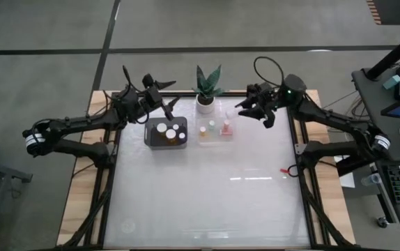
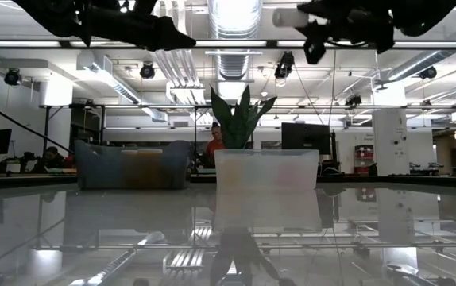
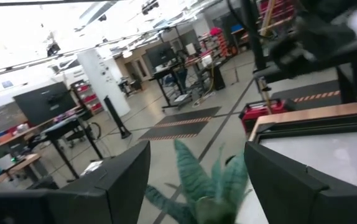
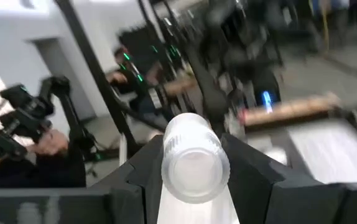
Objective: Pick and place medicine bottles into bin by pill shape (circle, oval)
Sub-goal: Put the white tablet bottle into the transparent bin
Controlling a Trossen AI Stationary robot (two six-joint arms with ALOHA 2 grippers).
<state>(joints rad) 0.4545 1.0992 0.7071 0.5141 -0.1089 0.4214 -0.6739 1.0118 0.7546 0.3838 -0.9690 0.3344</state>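
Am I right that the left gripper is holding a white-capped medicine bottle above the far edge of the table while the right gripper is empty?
Not quite: the arms are swapped. The right wrist view shows the right gripper clamping the white-capped medicine bottle. The left wrist view shows the left gripper open and empty, above the green potted plant.

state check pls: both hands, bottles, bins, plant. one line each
left hand: open, empty, raised above the dark bin
right hand: shut on a white-capped bottle, raised near the table's far edge
dark bin: holds four bottles, white caps up
clear bin: holds three bottles, upright
potted plant: upright behind the bins, untouched
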